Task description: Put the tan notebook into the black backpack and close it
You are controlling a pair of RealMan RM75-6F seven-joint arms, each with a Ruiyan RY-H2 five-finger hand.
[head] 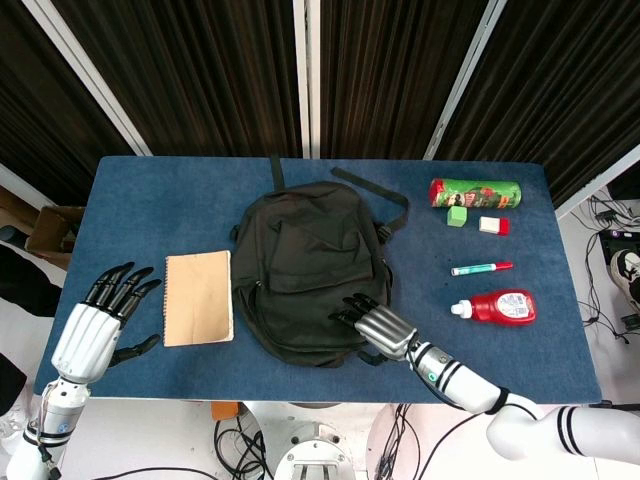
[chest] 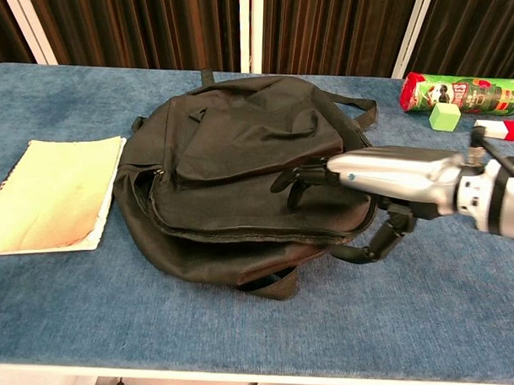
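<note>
The tan notebook (head: pixel 199 297) lies flat on the blue table, left of the black backpack (head: pixel 310 268); the chest view shows the notebook (chest: pixel 48 194) and the backpack (chest: pixel 241 175) side by side. The backpack lies flat with its zip partly gaping along the near edge. My right hand (head: pixel 374 325) rests over the backpack's near right part, fingers spread on the fabric, thumb curled under the edge; the chest view shows this hand (chest: pixel 372 175) holding nothing. My left hand (head: pixel 95 325) hovers open at the table's near left edge, left of the notebook.
At the right of the table lie a green can (head: pixel 476 192), a green cube (head: pixel 457 216), a red-and-white eraser (head: pixel 494 226), a marker pen (head: pixel 481 268) and a red bottle (head: pixel 498 306). The backpack's straps (head: pixel 372 190) trail toward the far edge.
</note>
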